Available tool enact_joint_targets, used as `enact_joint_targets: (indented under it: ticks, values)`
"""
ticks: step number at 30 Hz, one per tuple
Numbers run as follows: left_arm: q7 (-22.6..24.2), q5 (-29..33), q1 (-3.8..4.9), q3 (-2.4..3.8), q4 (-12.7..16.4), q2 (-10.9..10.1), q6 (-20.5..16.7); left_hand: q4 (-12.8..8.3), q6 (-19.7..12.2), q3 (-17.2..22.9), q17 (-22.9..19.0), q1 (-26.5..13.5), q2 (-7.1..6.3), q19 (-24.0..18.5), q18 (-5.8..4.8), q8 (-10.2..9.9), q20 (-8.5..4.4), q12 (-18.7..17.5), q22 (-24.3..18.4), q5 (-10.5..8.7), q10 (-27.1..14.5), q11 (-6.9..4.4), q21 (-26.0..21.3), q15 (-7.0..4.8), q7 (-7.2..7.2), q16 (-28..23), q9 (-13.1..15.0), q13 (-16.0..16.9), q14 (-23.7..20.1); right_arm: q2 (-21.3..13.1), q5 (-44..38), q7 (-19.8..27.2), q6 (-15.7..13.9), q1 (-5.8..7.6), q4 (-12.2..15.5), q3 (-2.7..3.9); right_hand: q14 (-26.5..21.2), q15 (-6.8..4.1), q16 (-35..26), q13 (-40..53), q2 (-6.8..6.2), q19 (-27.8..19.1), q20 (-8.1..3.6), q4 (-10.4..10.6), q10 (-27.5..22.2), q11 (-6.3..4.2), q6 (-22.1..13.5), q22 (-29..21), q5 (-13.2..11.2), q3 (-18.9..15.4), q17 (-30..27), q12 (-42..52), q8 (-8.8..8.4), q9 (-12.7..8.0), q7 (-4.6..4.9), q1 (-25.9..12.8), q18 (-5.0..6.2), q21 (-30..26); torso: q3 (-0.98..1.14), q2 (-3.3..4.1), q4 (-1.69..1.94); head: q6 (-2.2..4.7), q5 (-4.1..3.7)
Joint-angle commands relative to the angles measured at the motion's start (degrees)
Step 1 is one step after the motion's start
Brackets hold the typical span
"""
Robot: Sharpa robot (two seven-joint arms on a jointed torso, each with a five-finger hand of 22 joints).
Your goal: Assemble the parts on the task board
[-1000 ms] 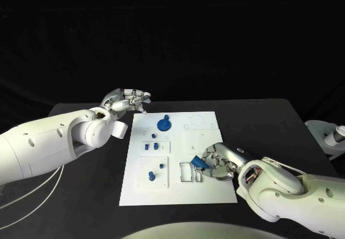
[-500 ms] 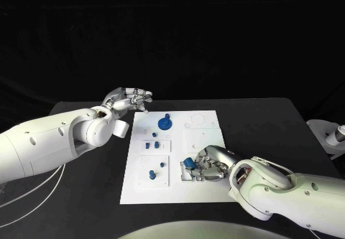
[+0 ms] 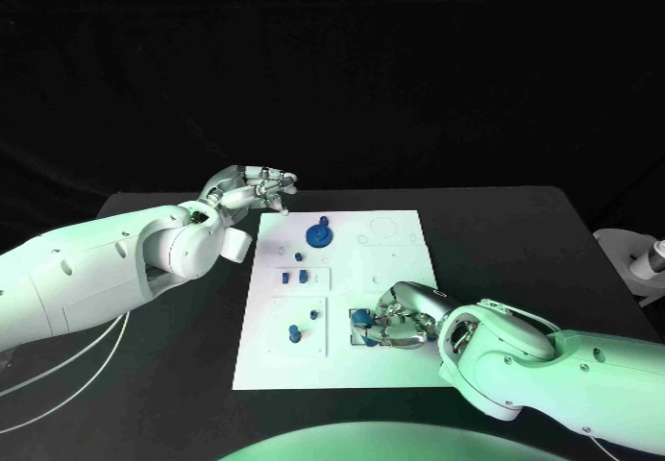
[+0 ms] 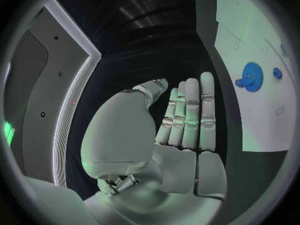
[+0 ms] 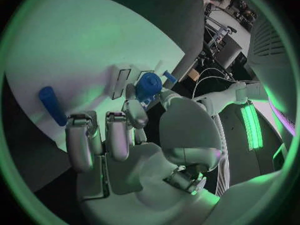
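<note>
The white task board (image 3: 402, 370) lies in the middle of the black table. My right hand (image 3: 399, 325) is low over its near middle and pinches a small blue part (image 3: 360, 317) at a dark rectangular recess (image 3: 363, 331). The same blue part (image 5: 148, 85) sits between the fingertips of my right hand (image 5: 119, 135), above the board (image 5: 75, 45). My left hand (image 3: 257, 188) hovers off the board's far left corner with nothing in it; its fingers (image 4: 187, 110) are stretched out straight. A blue gear (image 3: 319, 236) stands on the board's far part.
Several small blue pegs stand in the board's left column, among them one (image 3: 292, 335) near the front and a pair (image 3: 292, 279) in the middle. Another blue peg (image 5: 50, 105) lies beyond my right fingers. The blue gear (image 4: 252, 77) shows beside my left hand. A white object (image 3: 640, 264) sits at the table's right edge.
My right hand has carried the blue part leftward to the dark recess. The left hand has stayed nearly where it was.
</note>
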Motion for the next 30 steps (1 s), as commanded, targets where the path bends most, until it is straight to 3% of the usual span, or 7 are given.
enact_joint_targets:
  ticks: [1,7,9,10,12,15,30]
  values:
    - [0.3,0.5,0.03,0.04,0.2,0.1,0.7,0.2,-0.3,0.0,-0.1,-0.5,-0.08,0.0,0.67,-0.3,0.31,0.3,0.0,0.21,-0.4,0.09,-0.3,0.21,0.04,0.3,0.0,0.1,-0.1,0.2,-1.4,-0.9,2.6,-0.01,-0.1,0.0,3.9,-0.27,0.2,0.0,-0.19,5.4,-0.22,0.0,0.3,-0.07,0.0,14.6,-0.3,-0.3,2.1,0.4,0.11,0.1,-0.21,-0.5,-0.45,0.2,0.03,-0.05,-0.03,-0.06,0.06]
    - [0.2,0.5,0.03,0.04,0.2,0.0,0.7,0.3,-0.3,0.0,-0.1,-0.5,-0.09,0.0,0.69,-0.3,0.32,0.3,-0.1,0.22,-0.4,0.06,-0.4,0.2,0.01,0.3,-0.1,0.1,-0.2,0.5,-2.9,-1.6,2.6,-0.01,-0.7,0.0,3.8,-0.35,0.2,0.1,-0.24,5.4,-0.31,0.1,0.3,-0.13,-0.1,14.6,-1.9,-1.8,2.0,0.1,0.4,0.2,-0.28,-2.2,-0.41,0.0,0.0,-0.02,-0.01,-0.02,0.03]
    - [0.2,0.5,0.03,0.04,0.2,0.0,0.7,0.3,-0.3,0.0,-0.1,-0.5,-0.09,0.0,0.69,-0.3,0.32,0.3,-0.1,0.22,-0.4,0.06,-0.4,0.2,0.01,0.3,-0.1,0.1,-0.2,0.5,-3.2,-1.6,2.3,-0.01,-0.7,0.0,3.8,-0.36,0.1,0.1,-0.23,5.3,-0.32,0.2,0.2,-0.08,-0.2,14.5,-6.5,-3.9,1.9,-0.3,0.66,0.4,-0.31,-4.7,-0.38,-0.2,0.02,-0.01,-0.01,-0.02,0.03]
    - [0.2,0.5,0.03,0.04,0.2,0.0,0.7,0.3,-0.3,0.0,-0.1,-0.5,-0.09,0.0,0.69,-0.3,0.32,0.3,-0.1,0.22,-0.4,0.06,-0.4,0.2,0.01,0.3,-0.1,0.1,-0.2,0.6,-3.3,-1.6,2.2,-0.01,-0.8,0.0,3.8,-0.36,0.1,0.1,-0.23,5.3,-0.32,0.2,0.2,-0.08,-0.2,14.5,-6.5,-3.9,1.9,-0.3,0.66,0.4,-0.31,-4.7,-0.38,-0.2,0.02,-0.01,-0.01,-0.02,0.03]
    - [0.2,0.5,0.03,0.04,0.2,-0.1,0.7,0.3,-0.3,0.0,-0.1,-0.5,-0.09,0.0,0.69,-0.3,0.32,0.3,-0.1,0.22,-0.4,0.06,-0.4,0.2,0.01,0.3,-0.1,0.1,-0.2,0.6,-3.5,-1.5,1.8,-0.01,-0.7,0.0,3.7,-0.29,0.0,0.0,-0.47,5.2,-0.3,0.2,0.0,-0.08,-0.5,14.5,-10.6,-6.4,1.7,-0.9,0.83,0.5,-0.21,-6.8,-0.32,-0.5,0.03,0.0,-0.01,0.0,0.01]
    - [0.2,0.5,0.03,0.04,0.1,-0.1,0.7,0.3,-0.3,0.0,-0.1,-0.5,-0.09,0.0,0.69,-0.3,0.32,0.3,-0.1,0.22,-0.4,0.06,-0.4,0.2,0.01,0.3,-0.1,0.1,-0.2,0.7,-4.2,-1.2,1.0,-0.01,-0.6,0.0,3.7,-0.22,-0.1,-0.1,0.67,5.1,-0.19,0.2,-0.2,0.07,-0.8,14.3,-12.5,-11.3,1.5,-1.6,1.14,0.6,-0.15,-9.4,-0.23,-0.9,0.02,-0.03,-0.02,0.04,0.01]
    - [0.4,0.5,0.03,0.04,0.2,-0.3,0.7,0.5,-0.3,0.0,-0.1,-0.6,-0.04,0.1,0.7,-0.3,0.34,0.4,-0.2,0.23,-0.5,0.08,-0.5,0.2,0.02,0.4,-0.1,0.1,-0.2,-1.5,-5.4,0.3,0.9,0.0,1.9,0.02,3.9,-0.25,0.3,1.0,3.28,5.4,-0.2,0.1,0.5,-0.08,-0.7,14.6,-11.5,-16.0,2.7,-1.0,1.69,0.7,-0.23,-7.9,-0.4,-0.1,0.04,-0.07,-0.11,0.25,-0.18]
